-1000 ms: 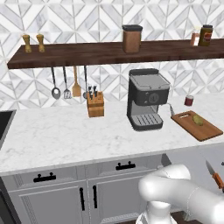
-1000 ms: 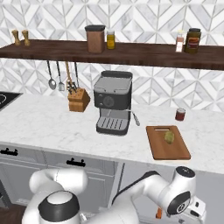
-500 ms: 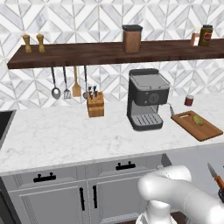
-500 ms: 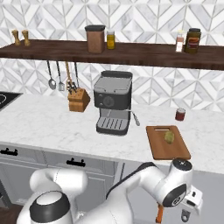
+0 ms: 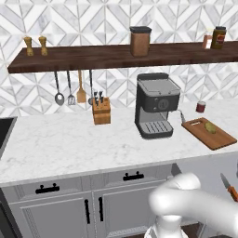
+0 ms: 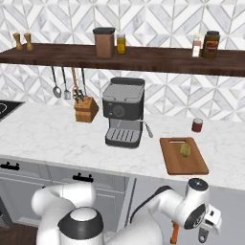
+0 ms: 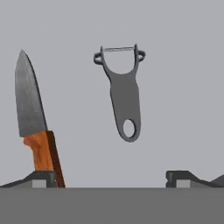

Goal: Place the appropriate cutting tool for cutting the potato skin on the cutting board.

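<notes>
Hand view: gripper [image 7: 111,177] is spread wide, nothing between the fingertips [image 7: 41,178], which sit at the bottom corners of the frame. Beyond them, on a plain grey surface, lies a dark grey peeler [image 7: 123,94], blade end farthest from the hand, hanging-hole end nearest, roughly centred between the fingers with open grey space on every side. A knife [image 7: 33,127] with an orange-brown handle lies beside it, well apart, its handle touching or overlapping the finger on that side; cannot tell which. Right base view: the hand hangs low, below the counter [image 6: 48,134] front edge, at the far right end past the cabinets. Up on the counter near that end, the cutting board [image 6: 182,158] lies flat near the front edge, the potato [image 6: 184,150] resting on its back half. A small red jar [image 6: 196,125] stands behind the board; the coffee machine [image 6: 124,112] stands just left, apart from it.
</notes>
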{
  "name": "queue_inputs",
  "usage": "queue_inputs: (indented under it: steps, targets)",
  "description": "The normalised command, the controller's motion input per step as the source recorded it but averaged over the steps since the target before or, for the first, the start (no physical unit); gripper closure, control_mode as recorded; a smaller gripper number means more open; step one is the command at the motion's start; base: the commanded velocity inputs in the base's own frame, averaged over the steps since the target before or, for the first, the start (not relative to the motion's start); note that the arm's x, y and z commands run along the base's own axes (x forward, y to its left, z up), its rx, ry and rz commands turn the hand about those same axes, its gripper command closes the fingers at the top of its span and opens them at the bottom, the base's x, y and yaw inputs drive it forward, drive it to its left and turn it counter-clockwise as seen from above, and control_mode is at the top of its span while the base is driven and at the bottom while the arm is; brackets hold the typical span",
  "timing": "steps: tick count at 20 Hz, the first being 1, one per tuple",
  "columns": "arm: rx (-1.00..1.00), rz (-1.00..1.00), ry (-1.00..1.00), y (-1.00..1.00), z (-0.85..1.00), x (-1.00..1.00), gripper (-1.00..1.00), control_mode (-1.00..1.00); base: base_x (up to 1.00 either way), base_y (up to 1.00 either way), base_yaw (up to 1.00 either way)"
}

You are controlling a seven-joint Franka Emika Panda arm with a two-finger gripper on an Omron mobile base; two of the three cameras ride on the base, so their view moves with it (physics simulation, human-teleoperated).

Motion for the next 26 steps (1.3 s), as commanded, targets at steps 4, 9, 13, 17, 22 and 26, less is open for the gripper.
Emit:
queue_inputs:
  steps: [4,9,13,17,22,26]
  targets:
    - [0.01,0.0,0.06,-0.44,-0.23,0.0,-1.0,-1.0,0.0,0.0,0.0]
    - [0.05,0.0,0.04,-0.1,-0.26,0.15,-1.0,-1.0,0.0,0.0,0.0]
    - [0.05,0.01,0.06,-0.01,-0.46,0.06,-1.0,-1.0,0.0,0.0,0.0]
    - [0.02,0.02,0.09,-0.09,-0.51,0.03,-1.0,-1.0,0.0,0.0,0.0]
    - [0.02,0.06,0.0,-0.04,-0.22,0.07,-1.0,-1.0,0.0,0.0,0.0]
    - [0.01,0.09,-0.01,-0.18,-0.21,0.08,-1.0,-1.0,0.0,0.0,0.0]
